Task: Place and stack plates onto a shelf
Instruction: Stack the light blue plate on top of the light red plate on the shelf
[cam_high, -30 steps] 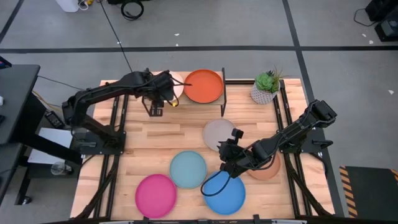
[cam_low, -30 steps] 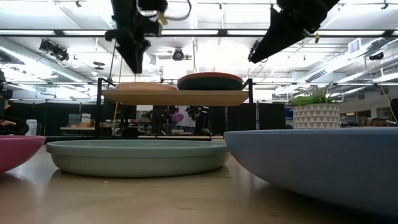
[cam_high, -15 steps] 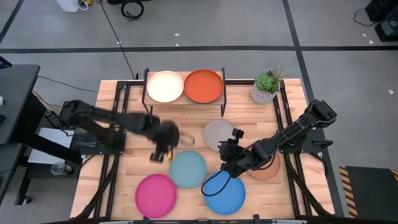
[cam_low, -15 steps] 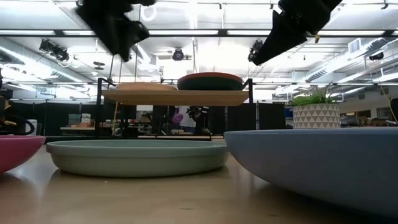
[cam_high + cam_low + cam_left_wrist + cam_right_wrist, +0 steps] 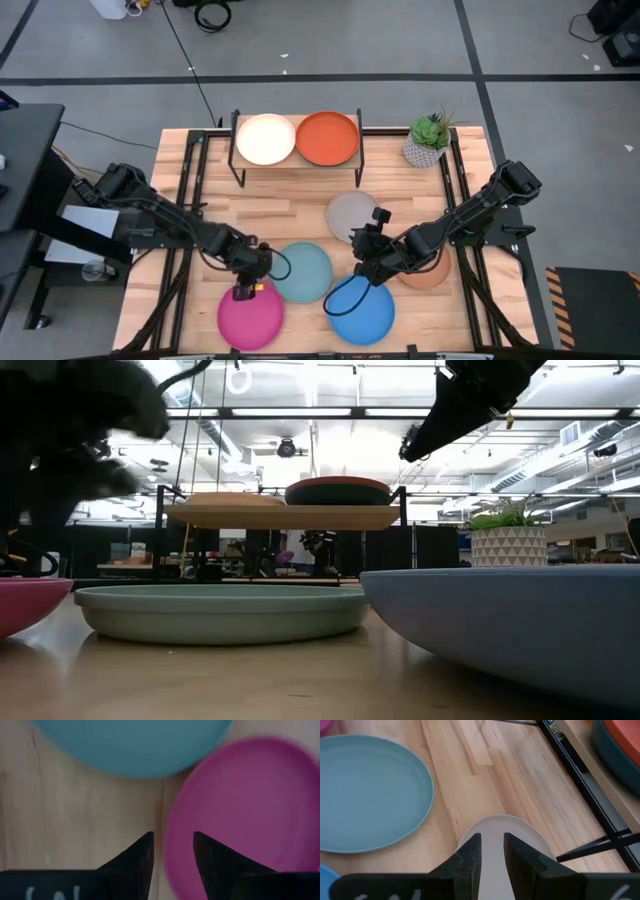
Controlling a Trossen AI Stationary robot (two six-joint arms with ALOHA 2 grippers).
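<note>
The shelf (image 5: pixel 297 163) stands at the far edge. On its top rest a cream-pink plate (image 5: pixel 265 139) and an orange plate (image 5: pixel 327 138); the orange one sits on a dark teal plate (image 5: pixel 338 493). Flat on the table lie the grey (image 5: pixel 345 212), light teal (image 5: pixel 305 272), magenta (image 5: pixel 251 315), blue (image 5: pixel 362 314) and tan-brown (image 5: pixel 428 274) plates. My left gripper (image 5: pixel 172 842) is open, low over the magenta plate's far rim (image 5: pixel 170 832), one finger on each side of it. My right gripper (image 5: pixel 492 845) hovers slightly open above the grey plate (image 5: pixel 495 827).
A potted plant (image 5: pixel 428 140) stands at the far right corner. My right arm (image 5: pixel 470 212) crosses above the tan-brown plate. Bare wood shows between the shelf and the plates and along the table's left side (image 5: pixel 200 190).
My left gripper has left the cream-pink plate on the shelf and swept fast toward the near edge and down, ending over the magenta plate's far rim. The cream-pink plate stays on the shelf top. My right arm has kept still.
</note>
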